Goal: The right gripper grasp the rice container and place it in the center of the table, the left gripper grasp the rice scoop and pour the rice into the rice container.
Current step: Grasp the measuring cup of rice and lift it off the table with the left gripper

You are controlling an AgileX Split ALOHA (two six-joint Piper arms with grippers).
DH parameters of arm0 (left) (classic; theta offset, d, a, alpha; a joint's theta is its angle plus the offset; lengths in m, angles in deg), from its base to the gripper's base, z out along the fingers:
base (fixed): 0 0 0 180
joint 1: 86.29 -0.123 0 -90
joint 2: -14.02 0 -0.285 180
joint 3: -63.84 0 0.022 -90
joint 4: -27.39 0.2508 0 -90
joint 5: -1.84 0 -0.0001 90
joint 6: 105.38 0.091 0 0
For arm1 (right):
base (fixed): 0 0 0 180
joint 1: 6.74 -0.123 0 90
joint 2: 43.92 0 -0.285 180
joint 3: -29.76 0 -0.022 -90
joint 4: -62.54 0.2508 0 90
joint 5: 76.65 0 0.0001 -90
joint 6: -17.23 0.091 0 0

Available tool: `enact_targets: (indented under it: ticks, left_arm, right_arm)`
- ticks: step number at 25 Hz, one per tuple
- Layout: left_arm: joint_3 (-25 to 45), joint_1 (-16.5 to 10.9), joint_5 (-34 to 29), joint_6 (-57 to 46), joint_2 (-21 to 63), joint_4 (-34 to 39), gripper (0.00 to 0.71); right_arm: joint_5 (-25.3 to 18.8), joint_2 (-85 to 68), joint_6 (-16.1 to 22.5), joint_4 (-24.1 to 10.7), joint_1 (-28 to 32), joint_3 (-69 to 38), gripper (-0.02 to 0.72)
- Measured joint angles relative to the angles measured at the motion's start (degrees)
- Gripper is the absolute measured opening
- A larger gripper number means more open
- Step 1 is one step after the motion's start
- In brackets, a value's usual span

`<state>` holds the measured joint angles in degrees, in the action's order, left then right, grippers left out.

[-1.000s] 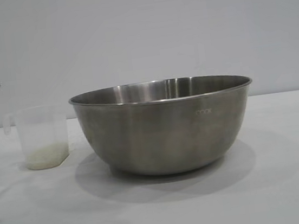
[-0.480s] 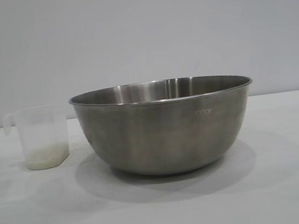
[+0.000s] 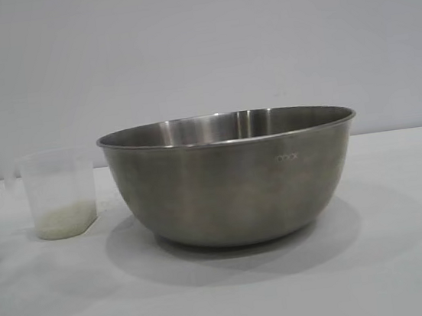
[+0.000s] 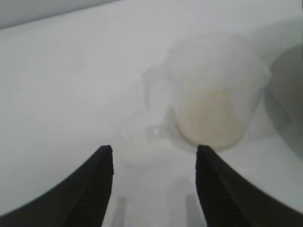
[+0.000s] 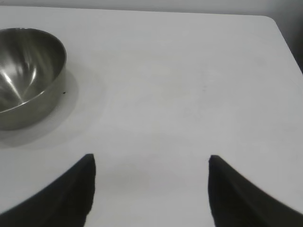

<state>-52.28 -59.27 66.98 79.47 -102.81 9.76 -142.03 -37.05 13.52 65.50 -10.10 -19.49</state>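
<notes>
Steel bowl standing upright near the middle of the bench, its placement apparently done; nothing shows inside it in the right wrist view. I judge the step in hand to be the left claw's grasp of the scoop.

Scoop: upright toward the bench's left edge, just beside the bowl and apart from it, with a shallow layer of rice covering its bottom. In the left wrist view its side handle faces the claw, whose two fingers stand apart on either side of a line to the handle, short of contact. In the exterior view only a dark part of that claw shows at the frame's edge, level with the cup.

To do this well, I would bring the fingers in level until the handle sits well between them, then clamp firmly; the plastic is light and could skid or tip if one finger nudges it first. I would keep it upright through the lift so that no grains spill before the bowl's rim.

Right claw: parked over bare bench, fingers apart, holding nothing, well clear of the bowl.
</notes>
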Motion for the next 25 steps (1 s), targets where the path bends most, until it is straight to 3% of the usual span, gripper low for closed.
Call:
enact_targets:
  ticks: [18, 25]
  left_arm:
    - [-6.3, 0.0, 0.0, 6.0, 0.0, -5.4, 0.362]
    - [-7.5, -3.0, 0.0, 6.2, -0.3, -4.9, 0.362]
  right_arm:
    - [0.0, 0.0, 0.0, 0.0, 0.0, 0.0, 0.414]
    - [0.0, 0.0, 0.0, 0.0, 0.0, 0.0, 0.414]
